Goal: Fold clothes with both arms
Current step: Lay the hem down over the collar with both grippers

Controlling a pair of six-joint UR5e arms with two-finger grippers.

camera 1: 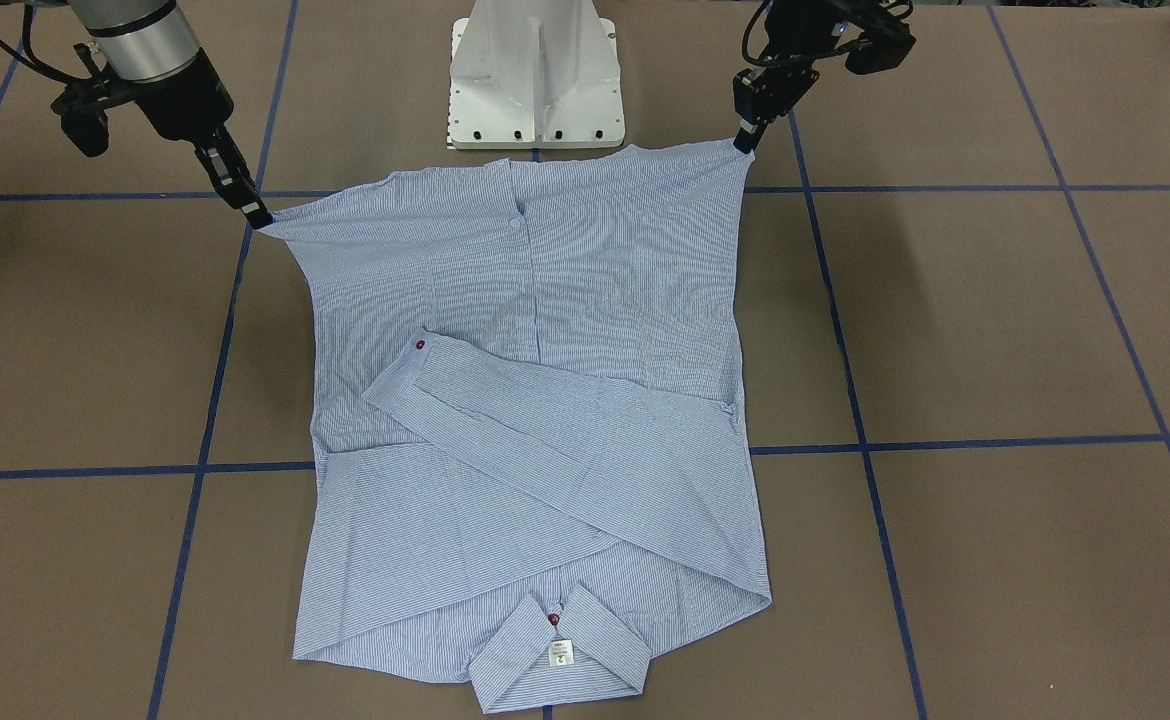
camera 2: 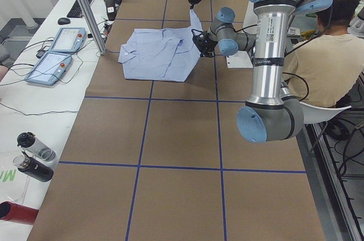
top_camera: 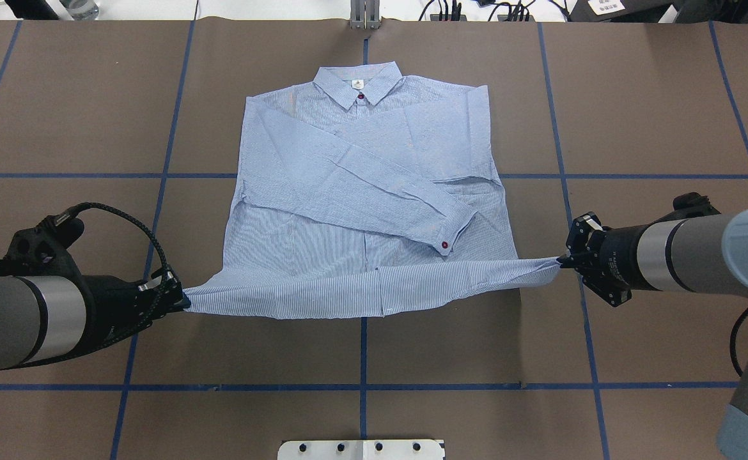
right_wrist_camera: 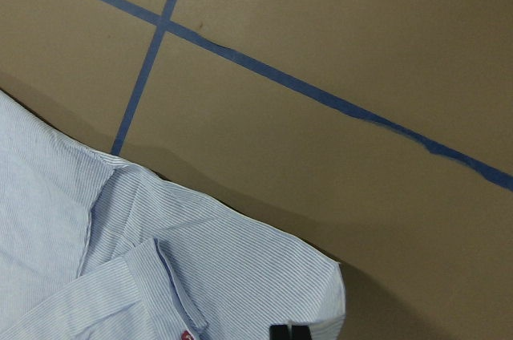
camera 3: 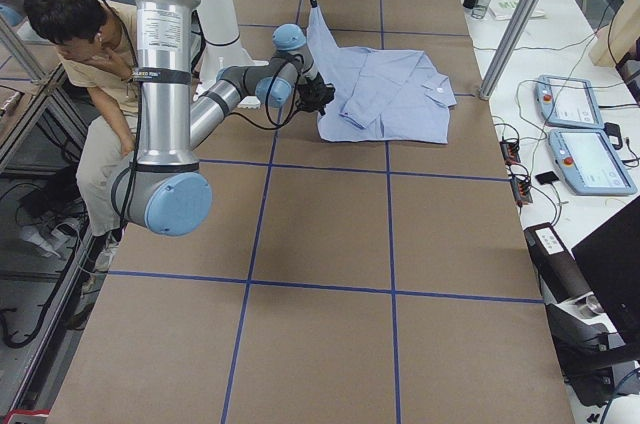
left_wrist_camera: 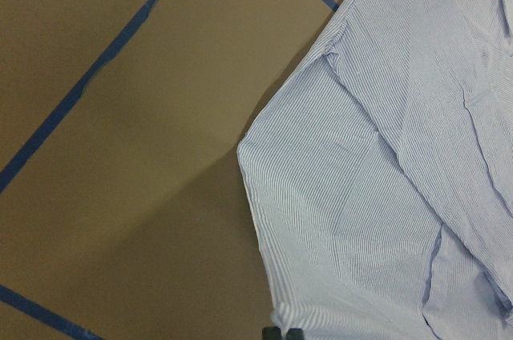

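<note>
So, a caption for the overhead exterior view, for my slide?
Left arm and right arm, jaws shut on hem corners, stretch the shirt taut.

A light blue, finely striped button-up shirt [camera 1: 545, 400] lies on the brown desk [camera 1: 995, 320], sleeves folded across, collar nearest the front camera. The left gripper [camera 1: 745, 143] and right gripper [camera 1: 257, 216] each clamp a hem corner between black fingers.

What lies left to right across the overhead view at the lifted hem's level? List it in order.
In order: left arm → left claw → shirt, its hem stretched between both claws → right claw → right arm.
</note>
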